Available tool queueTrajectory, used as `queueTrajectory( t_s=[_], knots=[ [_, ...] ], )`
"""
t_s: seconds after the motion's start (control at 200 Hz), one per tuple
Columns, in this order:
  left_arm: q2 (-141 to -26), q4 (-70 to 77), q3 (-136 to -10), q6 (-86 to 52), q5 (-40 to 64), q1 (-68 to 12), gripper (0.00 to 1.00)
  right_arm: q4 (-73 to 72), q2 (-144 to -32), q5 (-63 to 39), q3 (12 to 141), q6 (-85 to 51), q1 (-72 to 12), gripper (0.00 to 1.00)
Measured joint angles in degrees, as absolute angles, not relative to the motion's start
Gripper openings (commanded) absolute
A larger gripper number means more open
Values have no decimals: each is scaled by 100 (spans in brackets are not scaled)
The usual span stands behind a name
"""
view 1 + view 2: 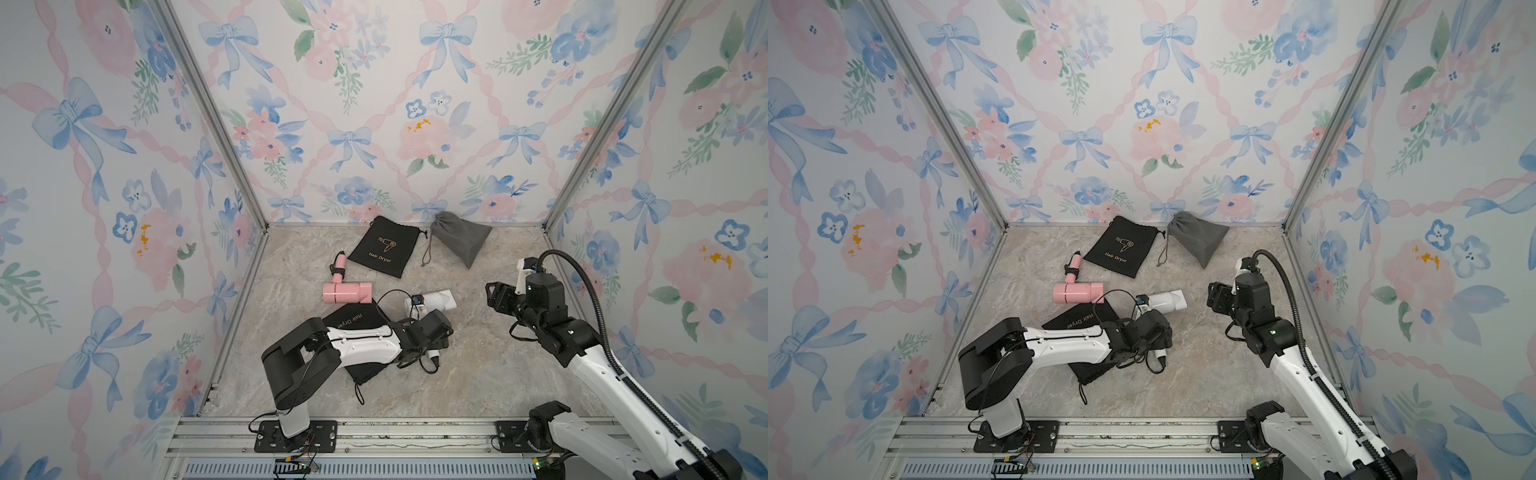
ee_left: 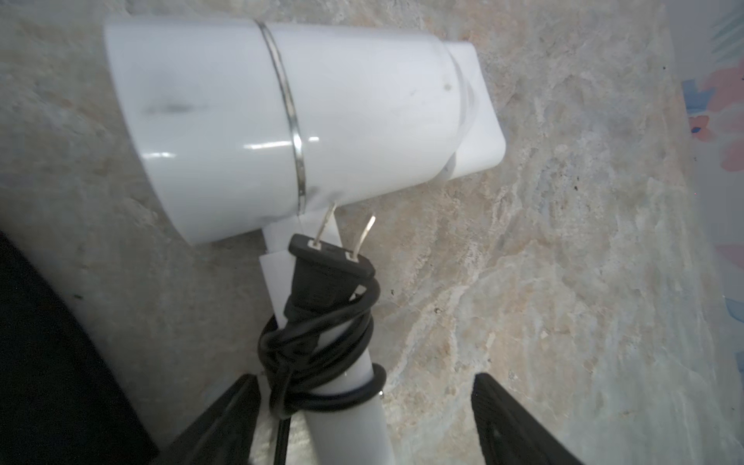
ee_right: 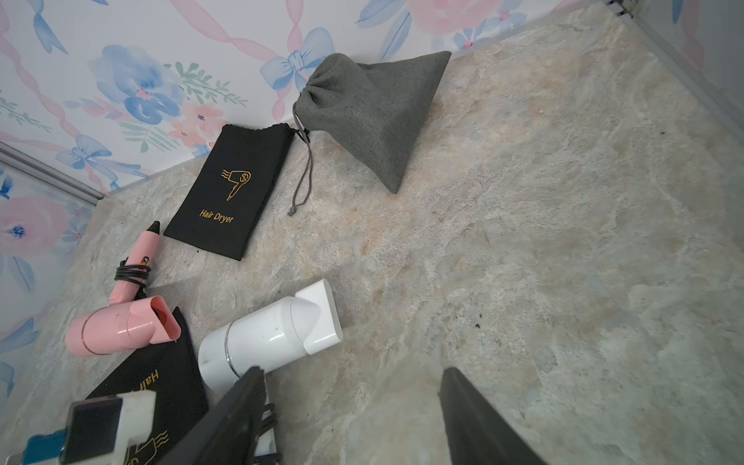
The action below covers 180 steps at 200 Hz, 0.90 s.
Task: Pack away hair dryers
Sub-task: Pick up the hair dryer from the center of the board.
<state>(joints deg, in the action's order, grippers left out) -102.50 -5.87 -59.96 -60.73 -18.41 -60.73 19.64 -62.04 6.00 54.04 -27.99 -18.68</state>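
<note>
Left wrist: left claw [image 2: 366,378] open, astride handle [image 2: 350,426] of white dryer [image 2: 282,120]. Dryer lies mid surface [image 1: 457,374], nearest pouch [image 1: 353,320] at its 8 o'clock. Grasp step. Next: close on handle, clear of cord [image 2: 322,342]. Right claw [image 3: 352,370] open, empty, at 3 o'clock.

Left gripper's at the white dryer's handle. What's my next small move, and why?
Probably close the left gripper on the handle of the white dryer: the left wrist view shows its jaws open on either side of the handle, beside the wrapped cord, gripping nothing. The right gripper is open and empty.
</note>
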Motion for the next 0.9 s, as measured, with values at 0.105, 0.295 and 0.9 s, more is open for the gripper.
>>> queueTrajectory(
  t_s=[0.105, 0.295, 0.9],
  knots=[
    [-10562, -867, -6281, -6101, -2005, -6084, 78, 1973, -6082, 574, 5349, -2773, -1863, 71],
    [-10930, -1197, -6530, -6208, -2322, -6110, 70, 1981, -5929, 556, 5282, -2672, -1839, 72],
    [-11190, -1406, -6831, -5837, -2943, -6114, 29, 2322, -5798, 189, 5146, -2434, -1380, 73]
  ],
)
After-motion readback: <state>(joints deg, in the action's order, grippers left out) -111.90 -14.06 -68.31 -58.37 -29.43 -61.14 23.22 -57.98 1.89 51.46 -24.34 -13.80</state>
